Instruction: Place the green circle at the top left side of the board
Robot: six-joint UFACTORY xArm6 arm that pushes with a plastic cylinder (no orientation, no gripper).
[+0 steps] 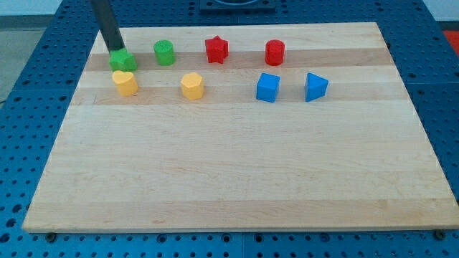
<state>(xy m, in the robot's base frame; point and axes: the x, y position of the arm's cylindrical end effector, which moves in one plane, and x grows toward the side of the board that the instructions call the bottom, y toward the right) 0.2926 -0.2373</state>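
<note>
No gripper is fitted; my tip (pixel 115 49) is set on the far-left green block (pixel 122 60), green circle (pixel 164 52) just right, unpushed.

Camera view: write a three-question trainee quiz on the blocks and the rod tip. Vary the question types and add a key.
1. True or false: my tip sits at the top edge of the green circle.
2. Which block lies directly below the green star in the view? A) yellow heart B) yellow hexagon C) blue cube
3. Fill in: the two red blocks, the red star and the red cylinder, lie to the view's ____ of the green circle.

Key
1. False: my tip is at the green star, left of the circle.
2. A
3. right
</note>
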